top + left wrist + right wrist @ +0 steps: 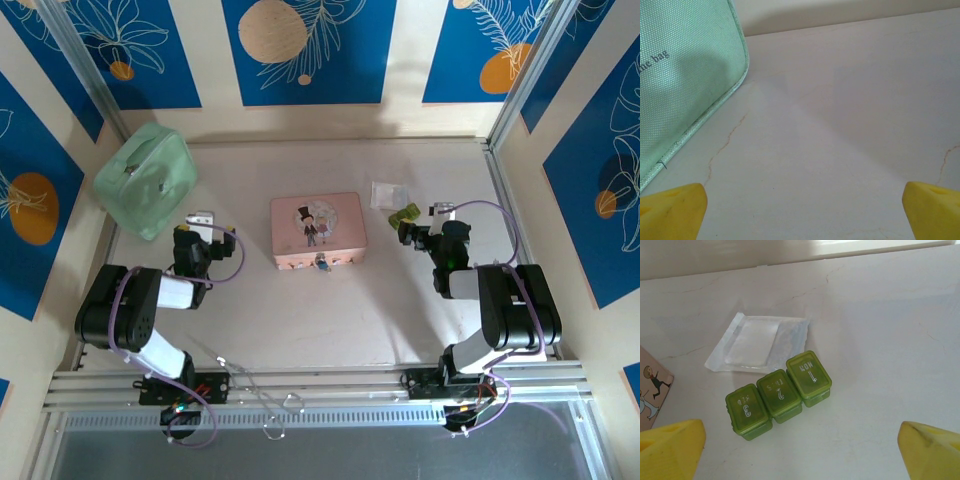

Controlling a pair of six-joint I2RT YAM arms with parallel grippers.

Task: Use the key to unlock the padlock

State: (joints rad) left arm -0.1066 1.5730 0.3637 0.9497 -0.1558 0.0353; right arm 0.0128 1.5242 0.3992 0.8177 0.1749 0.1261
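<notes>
The work looks to be at its very start: reaching for the lock has not yet begun. The pink box [318, 225] sits mid-table, and the padlock [321, 265] shows as a small blue spot against the middle of that box's near wall, at the clasp. The key I cannot pick out with any certainty; it may be the pale speck right beside the padlock, but it is too small to tell. The left gripper [802, 215] hovers well to the left of the box, fingers spread wide with nothing between them, facing bare table next to a green bag [685, 75]. The right gripper [800, 455] hangs to the right of the box, equally wide and empty, above a green pill case [777, 395] and a clear plastic packet [757, 342]. The next move calls for both arms to turn in toward the box's near wall, find the key, and pinch it finely while the other steadies the padlock.
</notes>
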